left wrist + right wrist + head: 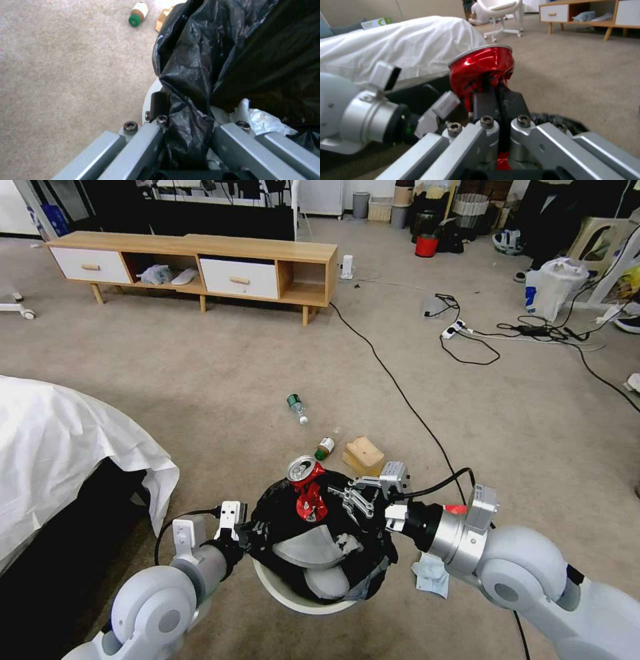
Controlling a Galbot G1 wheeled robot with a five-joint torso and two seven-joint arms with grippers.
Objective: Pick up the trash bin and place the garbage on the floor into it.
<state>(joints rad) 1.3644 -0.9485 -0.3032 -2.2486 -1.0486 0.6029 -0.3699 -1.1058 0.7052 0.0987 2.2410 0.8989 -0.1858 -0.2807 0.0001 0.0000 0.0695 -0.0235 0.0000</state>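
Note:
The trash bin [293, 599], white with a black bag [280, 513] over its rim, is held off the carpet in front of me. My left gripper [245, 528] is shut on its rim [150, 92] and bag [186, 75]. Above the bin's mouth, my right gripper [328, 499] is shut on a crushed red can [305, 488], which stands upright between the pads [483, 67]. Grey-white scraps [263, 120] lie inside the bin. On the floor beyond lie a green-labelled clear bottle [297, 408], a small green-capped bottle [325, 448] and a tan box [363, 455]. A pale blue tissue [430, 575] lies under my right arm.
A bed with a white sheet [60, 440] stands close on the left. A black cable [400, 393] crosses the carpet to the right of the litter. A low wooden cabinet [200, 263] lines the far side, with power strips [453, 328] and a white bag [553, 287] at far right.

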